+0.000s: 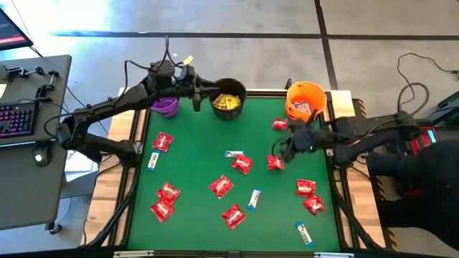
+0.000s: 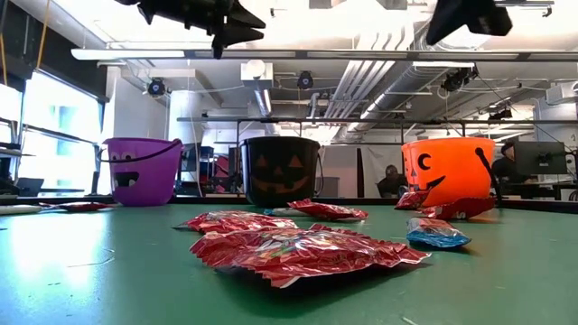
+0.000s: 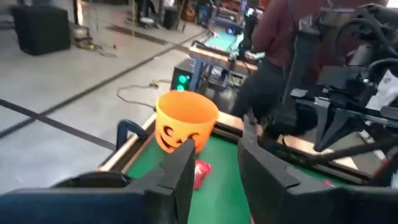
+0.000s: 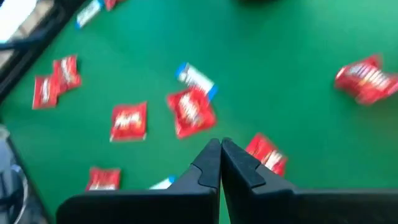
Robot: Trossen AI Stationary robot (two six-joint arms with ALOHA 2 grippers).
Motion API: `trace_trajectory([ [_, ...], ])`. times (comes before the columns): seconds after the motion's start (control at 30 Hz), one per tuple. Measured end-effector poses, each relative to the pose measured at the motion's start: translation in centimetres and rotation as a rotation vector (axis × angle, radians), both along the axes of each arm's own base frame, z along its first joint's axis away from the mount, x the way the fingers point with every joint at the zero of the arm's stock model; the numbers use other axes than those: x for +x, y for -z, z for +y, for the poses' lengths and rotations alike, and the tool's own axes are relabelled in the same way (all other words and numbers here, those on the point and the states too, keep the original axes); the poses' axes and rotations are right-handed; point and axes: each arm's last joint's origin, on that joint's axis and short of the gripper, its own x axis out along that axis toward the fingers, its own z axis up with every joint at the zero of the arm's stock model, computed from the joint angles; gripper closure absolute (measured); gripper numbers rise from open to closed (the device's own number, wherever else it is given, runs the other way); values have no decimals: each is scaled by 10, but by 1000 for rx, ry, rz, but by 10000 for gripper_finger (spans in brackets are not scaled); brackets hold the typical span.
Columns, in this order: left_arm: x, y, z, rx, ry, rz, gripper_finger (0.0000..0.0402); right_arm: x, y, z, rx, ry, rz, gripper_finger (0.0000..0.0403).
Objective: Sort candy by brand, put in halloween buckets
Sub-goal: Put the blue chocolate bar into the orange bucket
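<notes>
The right claw (image 1: 281, 149) is hovering with fingers pressed together, empty, above red candy (image 1: 275, 163) lying on the green table (image 1: 193, 154), while the left claw (image 1: 195, 94), fingers apart, is hanging beside the black bucket (image 1: 229, 97).

There are three buckets: one purple bucket (image 1: 164, 107), one black bucket (image 1: 229, 98) and one orange bucket (image 1: 305, 101); about eleven red packets (image 1: 242, 164) lie on the green table (image 1: 201, 143), though one count is hard near the arm. Four white-and-blue bars (image 1: 254, 199) lie there too; some yellow packets (image 1: 227, 102) sit in the black bucket, too piled up to count.
</notes>
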Motion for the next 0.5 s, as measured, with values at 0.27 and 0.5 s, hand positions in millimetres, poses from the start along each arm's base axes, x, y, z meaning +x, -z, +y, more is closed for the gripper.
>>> trace_trajectory([
  [0.27, 3, 5, -7, 42, 42, 56, 362, 19, 32, 54, 195, -70, 163, 401],
  [0.5, 5, 7, -13, 59, 70, 84, 400, 50, 68, 98, 405, -52, 240, 332],
])
